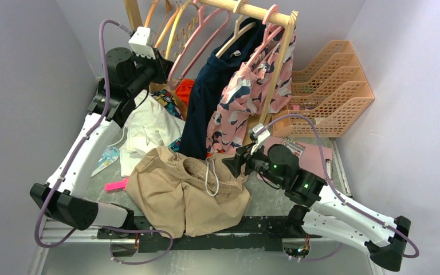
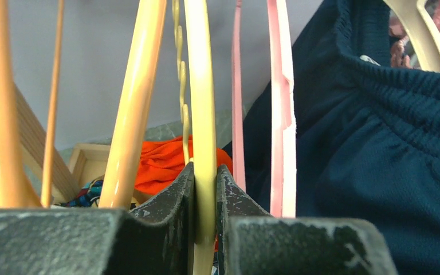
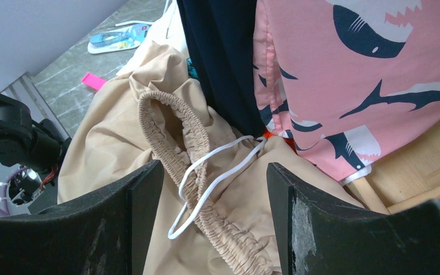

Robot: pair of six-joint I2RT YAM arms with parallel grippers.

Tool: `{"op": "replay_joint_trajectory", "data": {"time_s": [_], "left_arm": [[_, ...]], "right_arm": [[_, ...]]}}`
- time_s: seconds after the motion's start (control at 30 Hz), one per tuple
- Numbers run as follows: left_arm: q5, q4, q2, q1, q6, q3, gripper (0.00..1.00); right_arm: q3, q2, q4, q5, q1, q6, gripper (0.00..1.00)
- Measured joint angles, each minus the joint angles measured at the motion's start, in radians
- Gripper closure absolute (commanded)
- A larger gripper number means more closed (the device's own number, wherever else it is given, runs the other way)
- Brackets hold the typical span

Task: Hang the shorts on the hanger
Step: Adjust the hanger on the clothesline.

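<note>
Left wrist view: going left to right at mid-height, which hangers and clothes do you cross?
In order: orange hanger → yellow hanger, pinched by the left gripper → pink hanger → navy garment.

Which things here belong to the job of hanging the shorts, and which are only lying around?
For the job: tan shorts; yellow hanger.

Only lying about: navy garment; shark-print garment; white cloth; peach file trays; pink hanger.
</note>
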Motion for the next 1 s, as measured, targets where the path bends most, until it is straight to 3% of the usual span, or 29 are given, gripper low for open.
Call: {"op": "replay_joint_trajectory", "data": {"time_s": [0.4,0.43,0.57,0.63,0.73,1.0], "left_arm": [[-0.195,-0.103,0.024,-0.001,0.039,0.103,0.93],[-0.209,-0.111,0.029,0.000,0.039,0.111,0.89],[-0.225,-0.126,0.033,0.000,0.042,0.117,0.53],[-0.225,-0.127,0.028,0.000,0.045,0.117,0.42],[-0.220,-0.137,0.009,0.000,0.048,0.117,0.34],[-0.166,-0.219,-0.089,0.001,0.047,0.169,0.27]], "right_arm": [[0.000,0.000,0.000,0.006,0.000,-0.002,0.30],[0.000,0.000,0.000,0.006,0.000,-0.002,0.30],[0.000,0.000,0.000,0.006,0.000,-0.003,0.30],[0.000,-0.001,0.000,0.006,0.000,-0.003,0.30],[0.000,-0.002,-0.001,0.006,0.000,-0.003,0.30],[0.000,-0.002,-0.001,0.006,0.000,-0.003,0.30]]}}
